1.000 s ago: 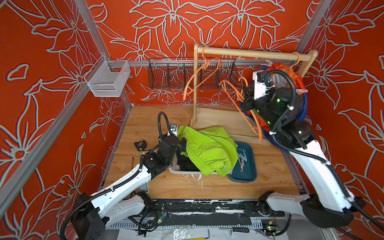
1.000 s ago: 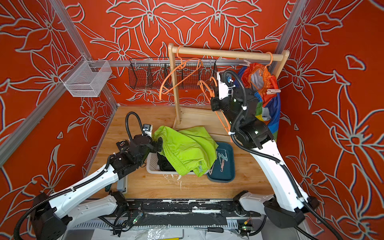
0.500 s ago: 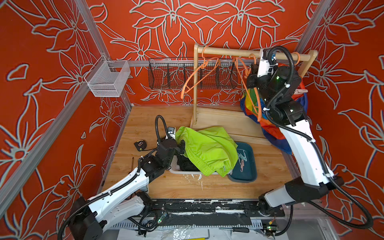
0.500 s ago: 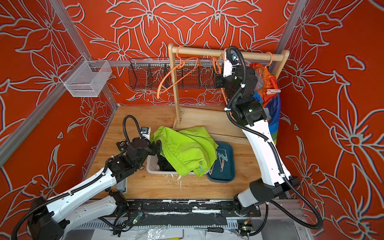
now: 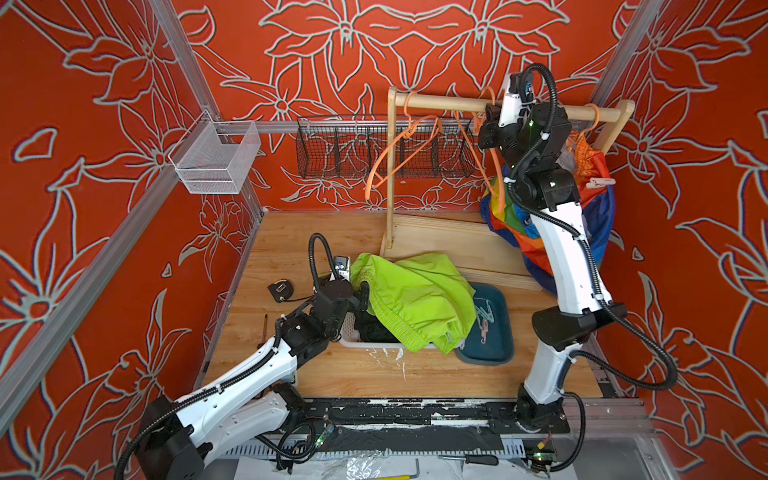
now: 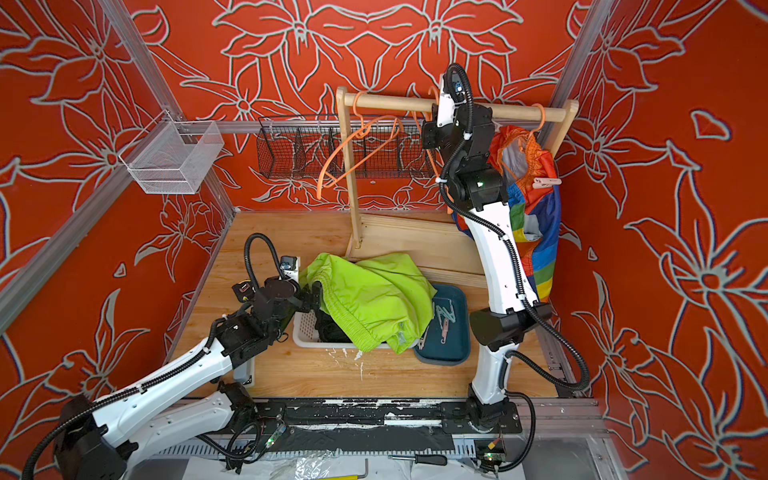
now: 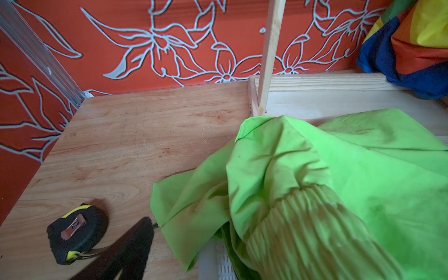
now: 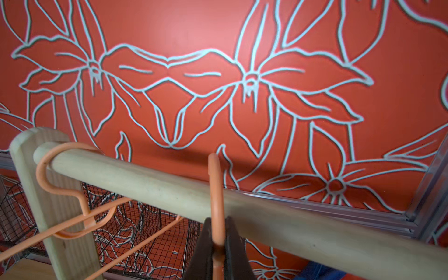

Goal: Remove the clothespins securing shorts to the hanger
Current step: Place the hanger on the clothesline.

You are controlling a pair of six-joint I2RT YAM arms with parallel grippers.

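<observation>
1. Right pincer (image 8: 218, 234) is clenched on the hook of an orange hanger (image 8: 215, 184), which is looped over the wooden rail (image 5: 440, 102).
2. The bit that matters: a pink clothespin (image 5: 599, 181) sits on the rainbow shorts (image 5: 601, 220) near the rail's right end. That's off to the right of that pincer and lower, with its long axis roughly level and its free end toward the right wall.
3. Right arm's way nearer, I'd say. Left pincer (image 5: 362, 296) is released, down by the lime green shorts (image 5: 415, 295) draped over the white basket (image 6: 305, 328).
</observation>
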